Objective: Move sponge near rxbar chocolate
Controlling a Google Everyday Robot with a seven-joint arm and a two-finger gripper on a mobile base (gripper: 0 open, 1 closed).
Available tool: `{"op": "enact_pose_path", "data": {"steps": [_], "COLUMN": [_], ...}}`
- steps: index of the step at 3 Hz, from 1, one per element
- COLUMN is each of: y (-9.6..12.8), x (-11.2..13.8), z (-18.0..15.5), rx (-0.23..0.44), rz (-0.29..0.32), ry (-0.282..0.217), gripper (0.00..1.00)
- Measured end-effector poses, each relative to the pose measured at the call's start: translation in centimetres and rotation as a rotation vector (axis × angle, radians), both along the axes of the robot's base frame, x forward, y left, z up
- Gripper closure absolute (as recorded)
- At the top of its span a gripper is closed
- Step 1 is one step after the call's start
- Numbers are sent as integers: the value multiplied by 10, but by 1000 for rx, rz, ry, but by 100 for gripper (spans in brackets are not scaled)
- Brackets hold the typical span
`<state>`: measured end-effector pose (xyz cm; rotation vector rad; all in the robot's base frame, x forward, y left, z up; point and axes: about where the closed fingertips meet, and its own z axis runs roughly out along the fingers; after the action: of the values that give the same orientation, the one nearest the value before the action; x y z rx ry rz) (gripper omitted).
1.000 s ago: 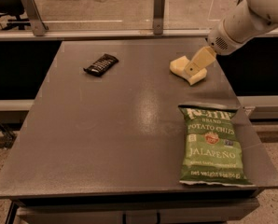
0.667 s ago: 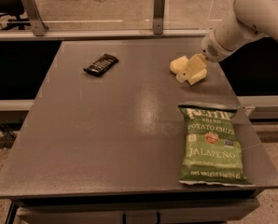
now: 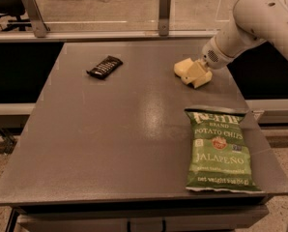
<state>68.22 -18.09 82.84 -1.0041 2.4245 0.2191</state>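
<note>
The pale yellow sponge [image 3: 182, 67] lies on the grey table [image 3: 110, 144] at the back right. My gripper [image 3: 199, 74] has come down from the right and is over the sponge's middle, closing around it. The white arm [image 3: 252, 21] reaches in from the upper right. The rxbar chocolate [image 3: 104, 66], a slim dark wrapped bar, lies at the back left, well apart from the sponge.
A big green jalapeño potato chip bag [image 3: 220, 150] lies flat at the front right near the table's edge. A rail with two metal posts [image 3: 165, 11] runs along the table's back edge.
The arm has swung lower and further left, bringing my gripper down closer onto the sponge. The sponge, bar and chip bag stay about where they were.
</note>
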Motion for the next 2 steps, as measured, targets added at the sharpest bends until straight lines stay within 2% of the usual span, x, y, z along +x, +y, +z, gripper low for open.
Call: {"op": "enact_pose_path", "data": {"steps": [1, 2], "y": [0, 11], "x": [0, 10], "z": [6, 27], "rx": [0, 14], "rz": [0, 50], "ry": [0, -13], "gripper": [88, 100]}}
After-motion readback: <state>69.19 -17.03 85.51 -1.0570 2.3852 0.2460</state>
